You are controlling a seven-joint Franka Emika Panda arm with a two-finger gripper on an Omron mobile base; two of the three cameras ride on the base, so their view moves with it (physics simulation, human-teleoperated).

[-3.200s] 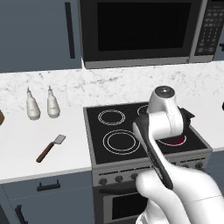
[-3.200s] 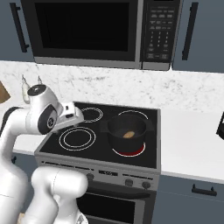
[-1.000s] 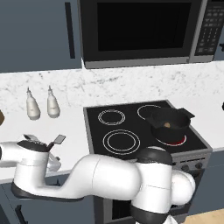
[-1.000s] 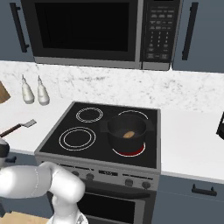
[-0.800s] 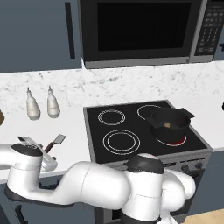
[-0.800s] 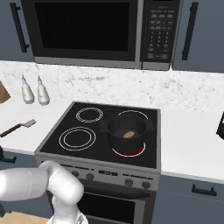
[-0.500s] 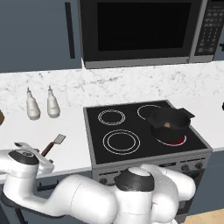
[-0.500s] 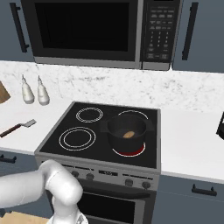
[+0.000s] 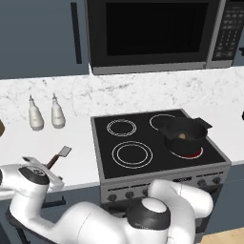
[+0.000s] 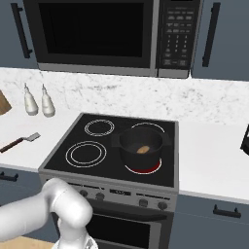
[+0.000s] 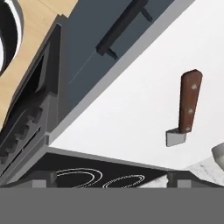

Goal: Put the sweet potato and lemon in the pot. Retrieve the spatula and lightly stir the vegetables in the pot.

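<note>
Lying flat, spatula [image 9: 57, 157] points its blade toward the backsplash.

Both base views look forward and down at the stove [image 9: 157, 147] from behind the arm, one from the left, one from the right. They share the counter [image 10: 204, 155], pot [image 10: 142, 146] and spatula [image 9: 58, 157]. The hand view, rolled, looks close over the spatula.

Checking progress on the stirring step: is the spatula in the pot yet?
No, the spatula lies flat on the white counter left of the stove, while the pot sits on the front right burner.
</note>
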